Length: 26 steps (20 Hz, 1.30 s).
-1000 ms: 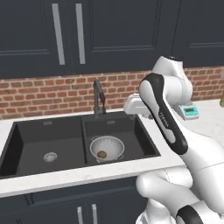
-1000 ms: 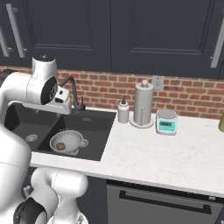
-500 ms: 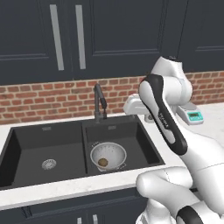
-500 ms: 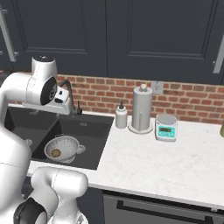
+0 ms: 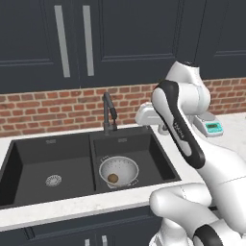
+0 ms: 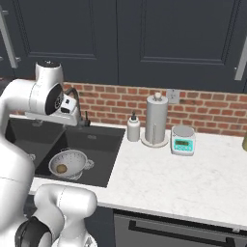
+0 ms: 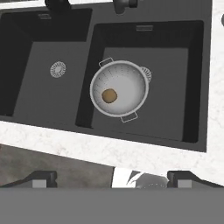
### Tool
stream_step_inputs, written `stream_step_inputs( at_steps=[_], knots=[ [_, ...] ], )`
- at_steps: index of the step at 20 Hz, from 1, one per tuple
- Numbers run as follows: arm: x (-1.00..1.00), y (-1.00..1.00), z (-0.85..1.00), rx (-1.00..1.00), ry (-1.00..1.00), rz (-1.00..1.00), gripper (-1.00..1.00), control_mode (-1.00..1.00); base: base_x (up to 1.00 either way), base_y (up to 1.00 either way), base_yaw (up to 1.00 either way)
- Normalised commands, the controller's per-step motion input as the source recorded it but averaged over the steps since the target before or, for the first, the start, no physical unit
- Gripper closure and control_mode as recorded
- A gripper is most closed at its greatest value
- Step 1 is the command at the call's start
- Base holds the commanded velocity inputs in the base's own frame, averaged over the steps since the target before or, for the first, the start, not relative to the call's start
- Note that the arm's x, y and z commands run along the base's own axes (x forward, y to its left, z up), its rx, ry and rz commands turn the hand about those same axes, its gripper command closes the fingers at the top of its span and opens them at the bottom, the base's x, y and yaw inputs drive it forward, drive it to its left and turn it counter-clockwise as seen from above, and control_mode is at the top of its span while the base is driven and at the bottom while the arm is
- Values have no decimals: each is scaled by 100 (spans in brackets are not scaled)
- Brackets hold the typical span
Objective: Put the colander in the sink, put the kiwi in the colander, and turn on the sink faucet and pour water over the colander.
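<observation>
Hand view, top-down: sink (image 7: 199, 83), left basin with bare steel drain (image 7: 57, 69); right basin holds colander (image 7: 119, 89), kiwi (image 7: 109, 96) lying inside off-centre toward lower left, colander covering most of that basin's drain; gripper (image 7: 112, 178) fingertips (image 7: 41, 176) spread wide, holding nothing

Left base view: sink faucet (image 5: 108, 113) upright behind basin divider, spout angled down over right basin

Right base view: soap dispenser (image 6: 133, 128), paper towel roll (image 6: 156, 119), kitchen scale (image 6: 183, 140) on counter right of sink; scale display unreadable
</observation>
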Motion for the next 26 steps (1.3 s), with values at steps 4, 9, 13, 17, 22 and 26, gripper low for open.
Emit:
stream_step_inputs(
  at_steps=[4,9,13,17,22,26],
  knots=[
    [66,-18,-14,0,0,0,-100,-100,0,0,0],
    [50,-44,-26,1,-10,0,-100,-100,0,0,0],
    [34,-38,-51,2,-24,0,-100,-100,0,0,0],
    [28,-14,-73,4,-30,0,-100,-100,0,0,0],
    [26,-25,-67,17,-35,2,-100,-100,0,0,0],
    [54,-13,-26,26,-28,5,-100,-100,0,0,0]
  ],
)
